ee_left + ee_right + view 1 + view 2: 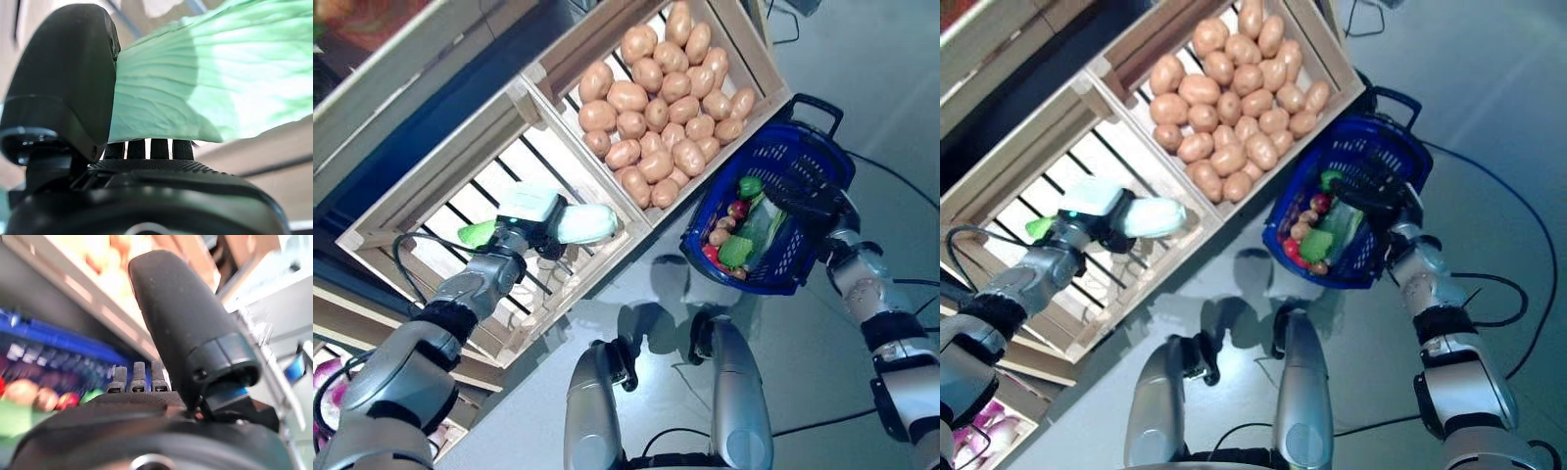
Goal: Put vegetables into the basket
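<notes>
A pale green cabbage [589,223] is in my left hand [544,241], held over the slatted wooden crate [431,186] at the left. In the left wrist view its ribbed leaf [220,83] sits clamped between the thumb [68,73] and the fingers. To the right, on the floor beside the crates, is the blue basket [822,147]. It holds a green pepper [750,186], a green leafy piece [736,252] and small red and brown vegetables. My right hand [808,201] lies across its right rim, fingers open over the basket.
A second crate [759,59] at the back, right next to the basket, is full of potatoes [656,108]. The crates' wooden front edges run between my left hand and the basket. Grey floor lies in front and to the right.
</notes>
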